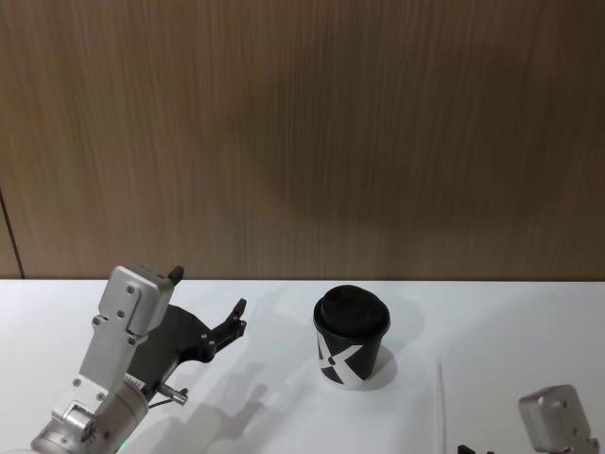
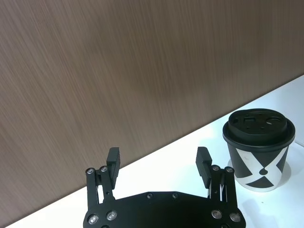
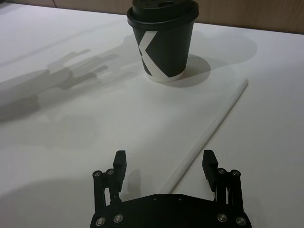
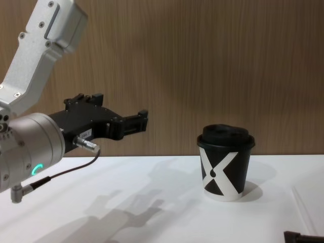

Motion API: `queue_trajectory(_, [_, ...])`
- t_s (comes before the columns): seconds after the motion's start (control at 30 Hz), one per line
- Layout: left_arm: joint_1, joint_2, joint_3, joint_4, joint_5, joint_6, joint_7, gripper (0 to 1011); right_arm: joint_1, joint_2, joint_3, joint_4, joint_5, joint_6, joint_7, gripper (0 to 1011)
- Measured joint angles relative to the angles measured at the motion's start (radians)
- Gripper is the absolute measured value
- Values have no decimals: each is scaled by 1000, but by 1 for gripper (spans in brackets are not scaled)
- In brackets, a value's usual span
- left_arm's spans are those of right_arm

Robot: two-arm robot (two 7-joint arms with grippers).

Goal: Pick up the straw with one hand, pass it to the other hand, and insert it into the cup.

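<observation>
We are seeing the thin, white-translucent plastic straw lying flat on the white table, to the right of the small black paper cup and apart from it. The cup, with its white X and black domed lid, is standing upright. Our right gripper is hanging over the straw's near end, jaws spread wide and holding nothing. Our left gripper is hovering above the table left of the cup, jaws likewise spread wide and empty.

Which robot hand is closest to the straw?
The right gripper: it is open, lined up over one end of the straw. The left gripper, also open, is raised on the other side of the cup.
</observation>
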State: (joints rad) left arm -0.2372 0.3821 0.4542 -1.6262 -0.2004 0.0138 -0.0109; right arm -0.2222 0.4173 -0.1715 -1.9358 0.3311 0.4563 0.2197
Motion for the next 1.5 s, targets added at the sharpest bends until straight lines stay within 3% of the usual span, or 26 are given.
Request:
queue_trajectory(1.0, [0,0,0,0,0,0,0,1003,39,20,-16,29,15,56,-1,998])
queue_trajectory(1.23, [0,0,0,0,0,0,0,1003,43,23,-18,32,12,59,1,854])
queue_trajectory(1.5, [0,0,0,0,0,0,0,1003,47,25,-19,34,11,61,3,593])
